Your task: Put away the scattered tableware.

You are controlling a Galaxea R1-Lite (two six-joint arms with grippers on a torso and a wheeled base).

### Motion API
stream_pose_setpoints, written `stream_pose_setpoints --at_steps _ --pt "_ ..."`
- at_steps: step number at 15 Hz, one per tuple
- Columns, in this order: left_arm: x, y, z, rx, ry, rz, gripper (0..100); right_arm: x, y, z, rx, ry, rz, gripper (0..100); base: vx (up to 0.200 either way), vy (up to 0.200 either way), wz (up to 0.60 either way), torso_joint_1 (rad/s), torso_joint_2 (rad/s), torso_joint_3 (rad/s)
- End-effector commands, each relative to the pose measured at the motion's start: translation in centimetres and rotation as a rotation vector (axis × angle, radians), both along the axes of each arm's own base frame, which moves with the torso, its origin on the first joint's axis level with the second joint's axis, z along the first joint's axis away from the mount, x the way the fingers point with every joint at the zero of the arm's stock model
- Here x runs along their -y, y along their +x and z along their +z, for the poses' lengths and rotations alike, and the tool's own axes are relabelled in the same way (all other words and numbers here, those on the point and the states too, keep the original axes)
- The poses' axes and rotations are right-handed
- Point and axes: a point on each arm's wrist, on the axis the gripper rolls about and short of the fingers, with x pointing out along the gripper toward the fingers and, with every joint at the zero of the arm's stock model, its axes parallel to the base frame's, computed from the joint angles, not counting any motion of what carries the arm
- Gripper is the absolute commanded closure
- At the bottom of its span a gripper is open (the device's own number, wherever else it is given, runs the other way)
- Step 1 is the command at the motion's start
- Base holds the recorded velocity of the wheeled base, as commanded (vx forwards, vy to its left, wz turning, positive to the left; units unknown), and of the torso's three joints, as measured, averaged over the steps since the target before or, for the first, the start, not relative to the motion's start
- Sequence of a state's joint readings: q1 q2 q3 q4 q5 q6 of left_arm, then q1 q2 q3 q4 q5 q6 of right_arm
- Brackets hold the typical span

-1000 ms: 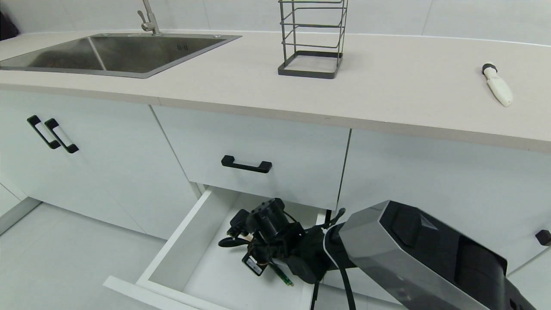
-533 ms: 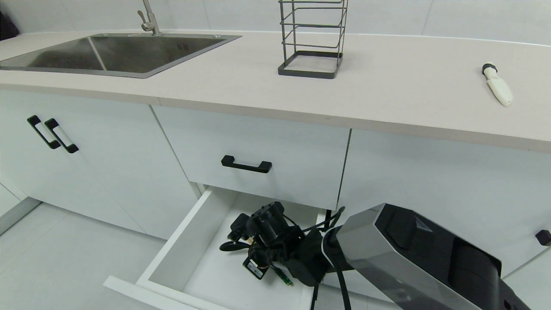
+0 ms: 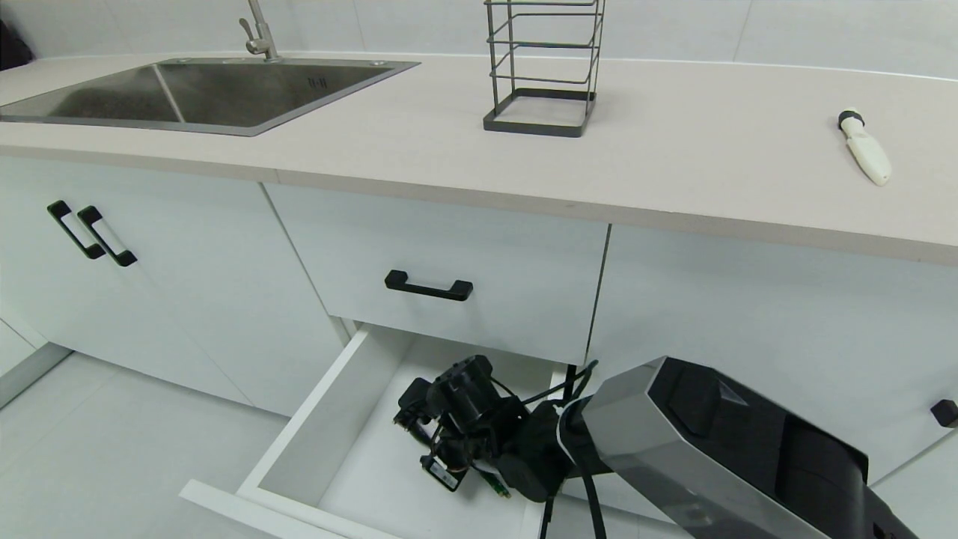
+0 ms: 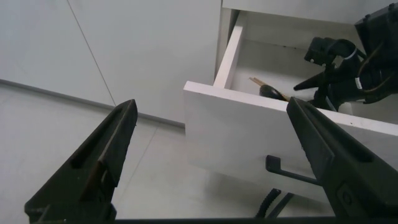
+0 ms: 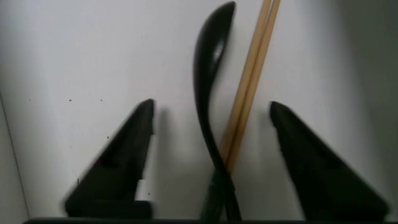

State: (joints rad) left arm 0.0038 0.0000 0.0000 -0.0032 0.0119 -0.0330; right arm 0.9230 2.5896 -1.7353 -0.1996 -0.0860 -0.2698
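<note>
My right pincer (image 3: 419, 438) sits low inside the open drawer (image 3: 314, 419), just below the shut drawer front (image 3: 516, 247) above it, so headroom there is tight. Between its spread fingers lie a spoon (image 5: 208, 93) and a pair of chopsticks (image 5: 252, 81), touching each other, with bare drawer bottom on either side of them. The drawer's left wall stands well apart from the pincer. My left pincer (image 4: 211, 104), fingers wide, hangs outside the drawer's front panel, over open floor (image 4: 50, 124).
</note>
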Motion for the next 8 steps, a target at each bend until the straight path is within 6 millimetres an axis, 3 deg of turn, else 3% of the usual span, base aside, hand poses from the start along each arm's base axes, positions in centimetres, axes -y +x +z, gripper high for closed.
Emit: stream_pose_setpoints --at_steps 1,3,8 --pt "0.0 0.0 0.0 0.000 -0.001 0.001 0 0.1 -0.2 2.0 0.022 0.029 0.002 0 0.000 0.000 0.00 0.000 0.00 0.000" --pt "0.0 0.0 0.0 0.000 -0.001 0.001 0 0.1 -2.1 6.7 0.065 0.087 0.034 0 0.000 0.000 0.00 0.000 0.00 0.000" --pt "0.0 0.0 0.0 0.000 -0.001 0.000 0 4.2 -8.3 15.0 0.156 0.225 0.096 0 0.000 0.000 0.00 0.000 0.00 0.000"
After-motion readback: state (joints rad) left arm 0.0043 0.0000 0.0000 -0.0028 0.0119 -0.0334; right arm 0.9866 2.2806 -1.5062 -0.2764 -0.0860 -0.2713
